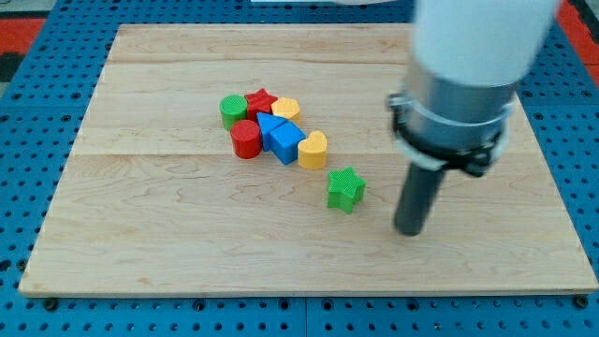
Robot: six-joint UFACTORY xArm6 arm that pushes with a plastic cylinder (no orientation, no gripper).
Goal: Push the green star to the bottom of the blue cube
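The green star lies on the wooden board, apart from the other blocks, below and to the right of the cluster. The blue cube sits in the cluster at the board's middle, up and to the left of the star. My tip rests on the board to the right of the green star and slightly below it, with a small gap between them.
The cluster also holds a green cylinder, a red star, a red cylinder, a second blue block and two yellow blocks. The wooden board lies on a blue pegboard.
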